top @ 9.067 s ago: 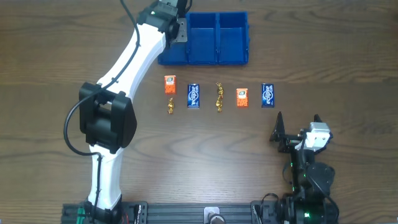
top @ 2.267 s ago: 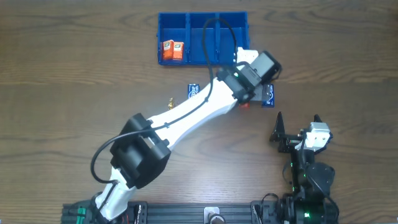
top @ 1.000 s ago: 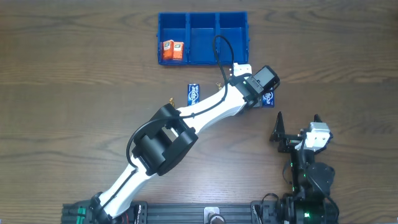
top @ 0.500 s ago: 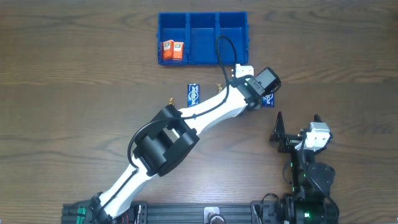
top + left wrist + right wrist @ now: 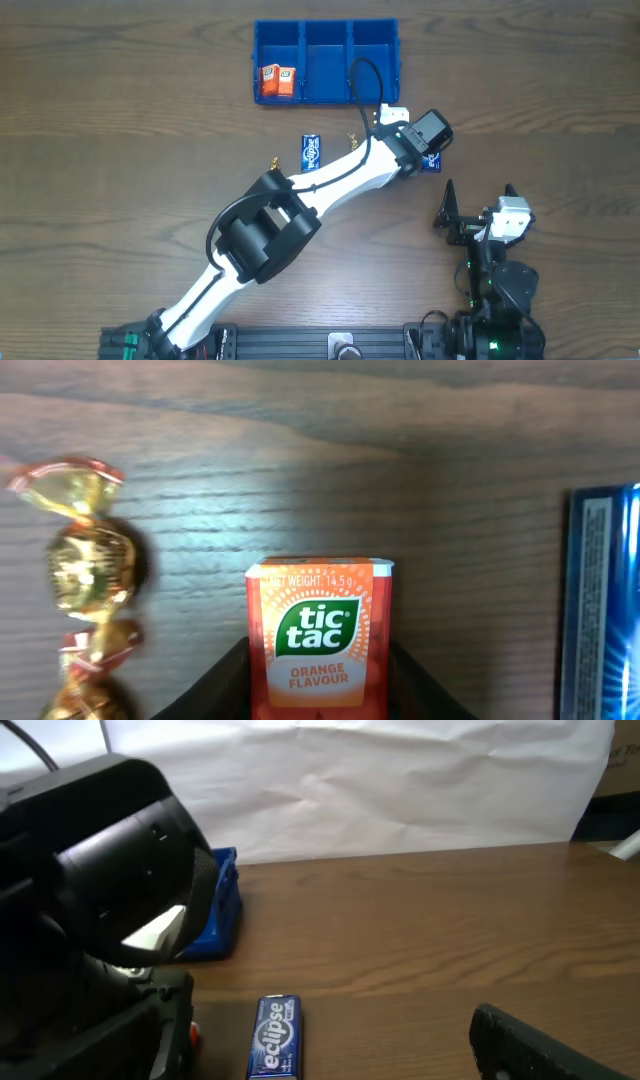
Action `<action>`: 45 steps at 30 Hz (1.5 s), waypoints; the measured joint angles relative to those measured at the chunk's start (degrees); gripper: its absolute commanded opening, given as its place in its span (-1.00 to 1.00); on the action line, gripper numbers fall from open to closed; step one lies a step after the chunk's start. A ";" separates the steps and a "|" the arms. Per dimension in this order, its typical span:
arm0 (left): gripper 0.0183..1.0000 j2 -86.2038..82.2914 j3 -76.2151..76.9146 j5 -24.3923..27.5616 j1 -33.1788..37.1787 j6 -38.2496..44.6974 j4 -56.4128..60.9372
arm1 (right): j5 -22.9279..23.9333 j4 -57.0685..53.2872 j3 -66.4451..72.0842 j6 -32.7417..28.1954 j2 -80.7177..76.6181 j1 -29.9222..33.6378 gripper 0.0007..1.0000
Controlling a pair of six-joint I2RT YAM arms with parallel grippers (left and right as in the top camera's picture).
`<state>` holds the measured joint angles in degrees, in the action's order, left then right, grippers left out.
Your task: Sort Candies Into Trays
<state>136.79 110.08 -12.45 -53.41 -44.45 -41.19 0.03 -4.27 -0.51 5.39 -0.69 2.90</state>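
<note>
An orange candy box (image 5: 320, 645) stands on the wooden table between my left gripper's (image 5: 320, 695) dark fingers (image 5: 215, 685), which press on both its sides. In the top view the left gripper (image 5: 412, 140) has reached across to the table's right half, and its wrist covers the box. Two more orange boxes (image 5: 277, 81) lie in the left compartment of the blue tray (image 5: 375, 62). Beside the held box are gold-wrapped candies (image 5: 88, 565) and a blue gum pack (image 5: 605, 600). My right gripper (image 5: 479, 190) rests open near its base, holding nothing.
A second blue gum pack (image 5: 311, 152) and a gold candy (image 5: 273, 162) lie left of the left arm's forearm. The tray's middle and right compartments hold nothing. The right wrist view shows the left arm's wrist (image 5: 110, 870) close to the blue pack (image 5: 275, 1035).
The left arm left the tray, where a second orange box now lies, crossed to the right and dropped onto the last orange box. Over the last second it barely shifted. The right arm stayed still.
</note>
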 measured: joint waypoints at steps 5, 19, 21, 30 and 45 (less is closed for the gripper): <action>-0.46 1.01 9.22 -2.64 0.09 2.45 -7.74 | 0.00 -0.02 0.00 0.00 0.00 0.00 0.99; -0.51 -11.28 18.45 -6.08 13.94 12.94 -14.56 | 0.00 0.00 0.00 0.00 0.00 0.00 1.00; -0.52 -13.99 18.67 -6.10 17.25 14.16 -15.32 | 0.00 -0.02 0.00 0.00 0.00 0.02 1.00; -0.58 -15.28 19.23 -2.01 28.61 19.74 -15.58 | 0.00 -0.02 0.00 0.00 0.00 0.00 1.00; -0.59 -4.46 19.23 3.34 30.49 23.71 -12.55 | 0.00 0.00 0.00 0.00 0.00 0.00 1.00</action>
<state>132.33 129.32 -9.10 -22.92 -20.73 -53.74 0.03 -4.27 -0.51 5.39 -0.69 2.90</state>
